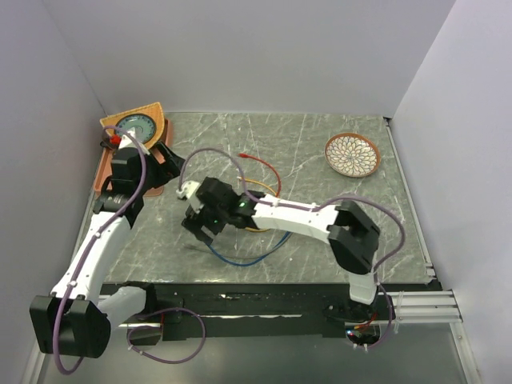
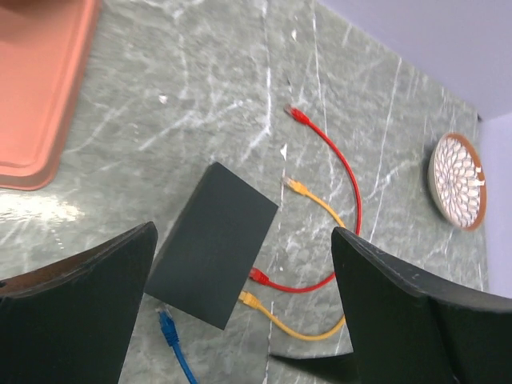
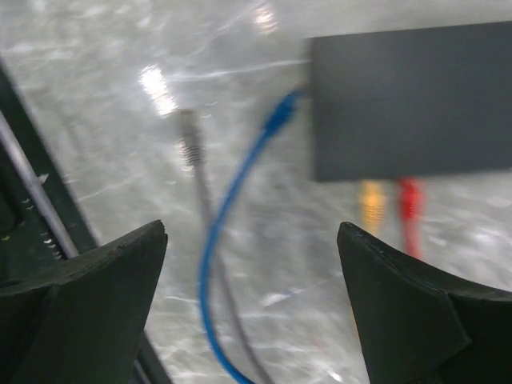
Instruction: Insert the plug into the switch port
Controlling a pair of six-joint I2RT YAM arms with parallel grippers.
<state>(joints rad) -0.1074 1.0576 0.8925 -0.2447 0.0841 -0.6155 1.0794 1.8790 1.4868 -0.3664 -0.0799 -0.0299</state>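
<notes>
From above, my left gripper (image 1: 178, 166) sits just beside the orange tray (image 1: 108, 164), and my right gripper (image 1: 202, 230) hangs low over the table (image 1: 384, 216).

Left wrist: jaws spread, empty. The black switch box (image 2: 212, 244) lies flat, with the red plug (image 2: 258, 276) and yellow plug (image 2: 250, 300) seated in its side. The blue plug (image 2: 166, 322) lies loose just beside it.

Right wrist: jaws spread, empty, and the blue plug lies at the box's corner.

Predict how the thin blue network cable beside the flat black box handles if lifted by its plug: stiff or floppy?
Probably floppy: the thin blue network cable lies in a loose curve, so its tail would likely sag and drag. Likely light, being so thin. Its small moulded plug may twist in a pinch.
</notes>
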